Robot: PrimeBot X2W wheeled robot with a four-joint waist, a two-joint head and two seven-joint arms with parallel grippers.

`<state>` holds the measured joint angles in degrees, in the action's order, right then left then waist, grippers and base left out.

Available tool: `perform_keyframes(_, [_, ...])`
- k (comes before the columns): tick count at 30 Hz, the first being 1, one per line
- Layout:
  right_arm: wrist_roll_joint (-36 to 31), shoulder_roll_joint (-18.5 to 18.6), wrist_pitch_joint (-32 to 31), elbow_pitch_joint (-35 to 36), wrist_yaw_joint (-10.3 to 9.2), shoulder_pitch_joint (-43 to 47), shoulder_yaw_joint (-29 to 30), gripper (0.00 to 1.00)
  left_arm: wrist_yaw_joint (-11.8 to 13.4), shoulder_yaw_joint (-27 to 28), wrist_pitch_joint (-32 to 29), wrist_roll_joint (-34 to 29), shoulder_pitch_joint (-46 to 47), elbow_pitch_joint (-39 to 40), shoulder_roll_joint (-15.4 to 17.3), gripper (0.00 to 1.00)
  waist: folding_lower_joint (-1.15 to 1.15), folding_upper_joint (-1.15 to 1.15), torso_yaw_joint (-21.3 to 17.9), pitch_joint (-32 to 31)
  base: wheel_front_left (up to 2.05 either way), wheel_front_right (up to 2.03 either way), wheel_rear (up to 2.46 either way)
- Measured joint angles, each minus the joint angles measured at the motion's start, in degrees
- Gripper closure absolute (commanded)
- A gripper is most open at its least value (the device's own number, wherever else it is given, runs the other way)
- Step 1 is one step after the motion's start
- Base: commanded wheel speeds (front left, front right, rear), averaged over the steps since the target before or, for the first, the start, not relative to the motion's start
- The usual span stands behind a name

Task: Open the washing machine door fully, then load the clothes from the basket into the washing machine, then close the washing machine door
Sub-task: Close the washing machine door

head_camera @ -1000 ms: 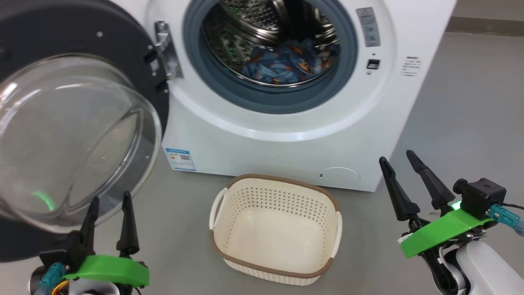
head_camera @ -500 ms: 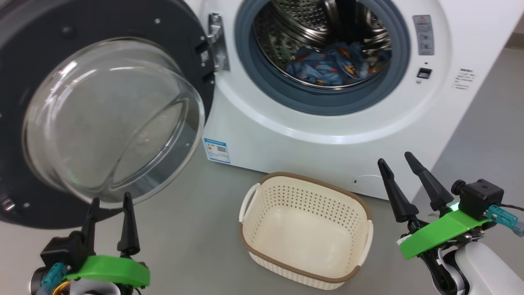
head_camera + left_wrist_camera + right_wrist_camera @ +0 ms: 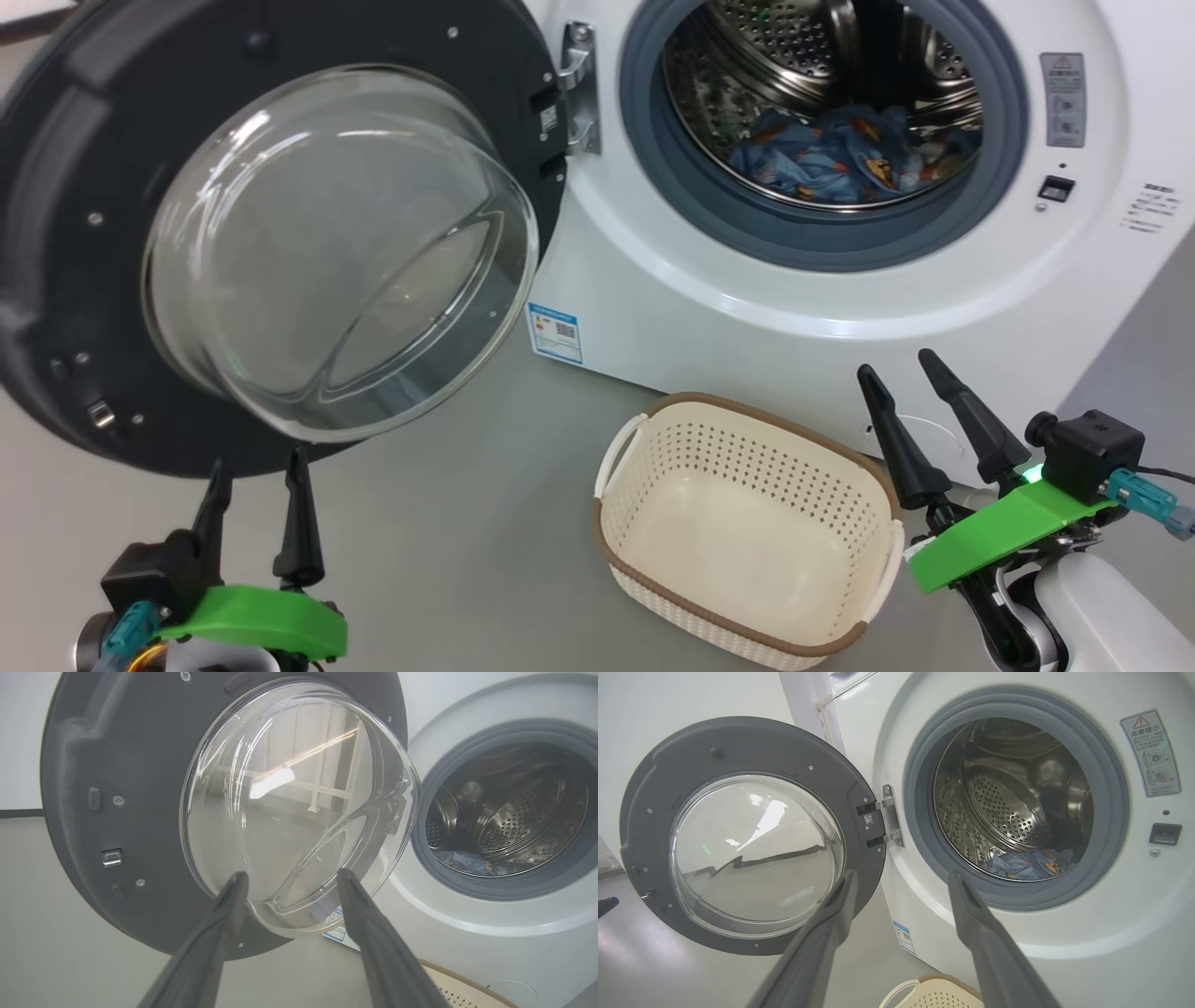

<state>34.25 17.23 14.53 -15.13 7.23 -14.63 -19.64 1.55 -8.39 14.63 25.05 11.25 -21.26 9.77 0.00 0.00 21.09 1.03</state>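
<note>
**Desk:** What is the room giving you?

**Me:** I'm looking down at a smooth grey floor (image 3: 448, 523) with a dull sheen, running under everything. In the right wrist view a pale wall (image 3: 691, 700) is showing behind the door.

**Desk:** And the washer?

**Me:** The washer (image 3: 766, 308) is standing on that floor, with its white front facing me. Its door (image 3: 56, 233) is hanging wide open on the hinge (image 3: 579, 89), off to my left, and the glass bowl (image 3: 345, 252) is bulging toward the head camera. The grey gasket (image 3: 840, 247) is ringing the steel drum (image 3: 803, 47).

**Desk:** Where's the load?

**Me:** The clothes (image 3: 840, 168) are lying at the bottom of the drum, blue with orange print. The basket (image 3: 747, 407) is sitting on the floor just in front of the washer, its whole cream bottom showing.

**Desk:** Hands?

**Me:** I'm holding both low and close to me. The left gripper (image 3: 260, 462) is hovering under the door's lower rim, fingers apart and touching nothing. The right gripper (image 3: 894, 364) is hovering beside the basket's right end, fingers spread and gripping nothing. A small blue label (image 3: 555, 331) is showing low on the washer's front.
</note>
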Motion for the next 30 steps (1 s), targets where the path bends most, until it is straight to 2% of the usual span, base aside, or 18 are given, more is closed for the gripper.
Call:
perform_keyframes(12, [0.01,0.0,0.0,-0.08,0.0,-0.01,-0.41,0.0,0.54,-0.1,0.0,0.01,-0.01,0.01,0.02,0.0,0.0,0.0,3.05,0.18,0.0,0.0,0.0])
perform_keyframes(30, [0.11,0.02,0.0,-0.36,0.0,-0.01,-1.37,0.0,1.11,-0.45,0.0,0.01,-0.03,0.0,0.08,0.0,0.0,0.0,3.19,-0.26,0.0,0.0,0.0])
